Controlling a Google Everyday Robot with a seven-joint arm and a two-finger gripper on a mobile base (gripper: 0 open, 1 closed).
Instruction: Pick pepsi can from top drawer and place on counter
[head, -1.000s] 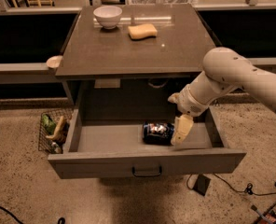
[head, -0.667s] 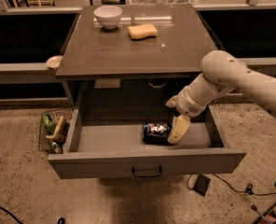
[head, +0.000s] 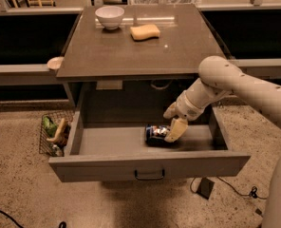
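The top drawer [head: 107, 167] is pulled open below the counter [head: 140, 51]. The pepsi can [head: 154, 134] lies on its side on the drawer floor, right of centre, dark blue with red and white markings. My gripper [head: 173, 121] reaches down into the drawer from the right. It is open, with its near finger [head: 176, 128] over the can's right end and the other finger behind and above it. The can rests on the drawer floor.
A white bowl [head: 109, 16] and a yellow sponge [head: 145, 31] sit at the back of the counter. A wire basket [head: 55, 132] with items stands on the floor left of the drawer. A cable [head: 226, 189] lies on the floor at the right.
My gripper has moved left and a little lower inside the drawer, from beside the can to over its right end. The can has not moved.
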